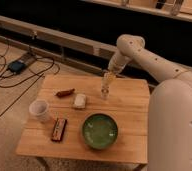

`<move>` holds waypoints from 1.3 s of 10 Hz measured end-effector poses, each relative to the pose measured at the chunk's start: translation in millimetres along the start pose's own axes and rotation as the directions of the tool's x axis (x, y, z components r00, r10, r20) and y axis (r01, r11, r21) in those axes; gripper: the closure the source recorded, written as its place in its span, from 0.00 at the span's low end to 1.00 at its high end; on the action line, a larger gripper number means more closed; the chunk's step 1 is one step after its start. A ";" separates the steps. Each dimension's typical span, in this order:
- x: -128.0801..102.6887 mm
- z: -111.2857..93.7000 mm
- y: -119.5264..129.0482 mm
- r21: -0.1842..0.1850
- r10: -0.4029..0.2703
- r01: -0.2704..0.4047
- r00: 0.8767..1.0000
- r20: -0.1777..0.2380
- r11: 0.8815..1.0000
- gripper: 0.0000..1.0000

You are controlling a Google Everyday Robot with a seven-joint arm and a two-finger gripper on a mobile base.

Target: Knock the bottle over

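Note:
The bottle (105, 91) is small, slim and pale. It stands near the far middle of the wooden table (134, 115) and looks roughly upright. My gripper (109, 78) hangs from the white arm (139, 52) that reaches in from the right. It is right at the bottle's top and covers its cap. The white cup (39, 110) stands at the table's left side, far from the gripper.
A green bowl (99, 131) sits at the front middle. A white packet (79, 101) and a brown snack (65, 93) lie left of the bottle. A dark bar (58, 129) lies by the cup. Cables and a box (16, 66) lie on the floor at left.

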 end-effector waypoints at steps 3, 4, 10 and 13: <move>-18.1 -0.7 30.6 -0.057 -0.048 0.048 0.999 0.007 0.997 0.20; -18.7 -3.6 42.5 -0.076 -0.055 0.056 0.998 0.005 0.996 0.20; 22.9 -16.1 107.5 -0.179 0.001 -0.010 0.999 -0.049 0.984 0.20; 35.4 -20.0 114.1 -0.181 0.030 -0.040 0.998 -0.055 0.983 0.20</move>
